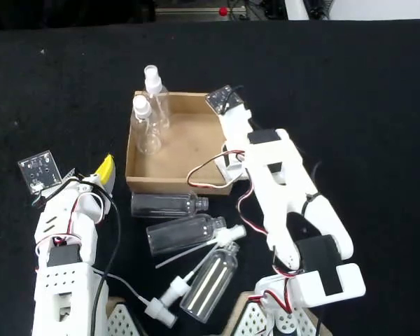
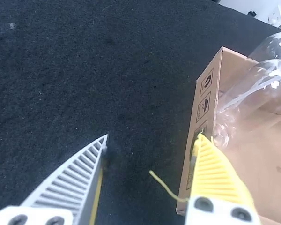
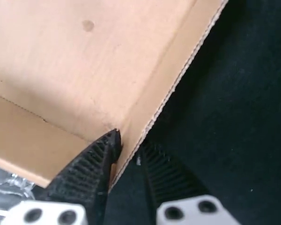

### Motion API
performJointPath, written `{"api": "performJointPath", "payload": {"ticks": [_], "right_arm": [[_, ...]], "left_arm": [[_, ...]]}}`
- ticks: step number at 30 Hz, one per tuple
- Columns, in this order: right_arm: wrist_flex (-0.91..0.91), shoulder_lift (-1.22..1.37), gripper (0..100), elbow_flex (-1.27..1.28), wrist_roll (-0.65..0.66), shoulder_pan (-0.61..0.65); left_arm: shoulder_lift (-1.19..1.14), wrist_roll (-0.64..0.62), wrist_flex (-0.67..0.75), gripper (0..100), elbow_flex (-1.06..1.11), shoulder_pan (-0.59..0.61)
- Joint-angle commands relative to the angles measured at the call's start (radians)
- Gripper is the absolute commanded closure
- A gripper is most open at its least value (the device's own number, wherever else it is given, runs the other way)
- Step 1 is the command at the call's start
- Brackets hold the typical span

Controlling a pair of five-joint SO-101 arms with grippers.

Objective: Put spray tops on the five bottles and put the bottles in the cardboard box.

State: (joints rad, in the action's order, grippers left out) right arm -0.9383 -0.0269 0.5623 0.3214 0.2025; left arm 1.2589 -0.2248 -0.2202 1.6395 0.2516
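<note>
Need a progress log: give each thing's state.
Boxed bottles: upright, capped.
Other bottles: lying down, uncapped.
Loose spray tops: unattached, lying flat.
Cardboard box: open, partly filled.
Left gripper: open, empty.
Right gripper: shut on the cardboard box's wall.

- Robotics lab bench.
- Desk (image 1: 378,84) draped in black cloth.
- Left arm (image 1: 63,273), right arm (image 1: 294,203): white printed shells, exposed servo wires (image 1: 115,231).
- Bare camera board (image 1: 40,171) at wrist.
- Equipment (image 1: 224,10) behind the desk.
</note>
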Motion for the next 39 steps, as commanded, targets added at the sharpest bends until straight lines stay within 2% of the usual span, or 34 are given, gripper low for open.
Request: {"api": "performJointPath", "payload": {"ticks": [1, 17, 30, 37, 39], "right_arm": [[-0.034, -0.019, 98.8, -0.047, 0.055, 0.012], [-0.041, -0.019, 98.8, -0.05, 0.124, 0.011], [-0.041, -0.102, 98.2, -0.028, 0.055, -0.048], [-0.041, -0.111, 81.6, -0.022, 0.049, -0.046], [-0.041, -0.12, 80.1, -0.013, 0.049, -0.046]], "left_arm": [[-0.002, 0.008, -0.002, 74, -0.05, -0.007], [0.002, 0.008, -0.002, 74, -0.05, -0.007], [0.002, 0.008, -0.002, 74, -0.05, -0.01], [0.0, 0.008, -0.003, 74, -0.05, -0.008], [0.0, 0.008, -0.003, 74, -0.05, -0.007]]}}
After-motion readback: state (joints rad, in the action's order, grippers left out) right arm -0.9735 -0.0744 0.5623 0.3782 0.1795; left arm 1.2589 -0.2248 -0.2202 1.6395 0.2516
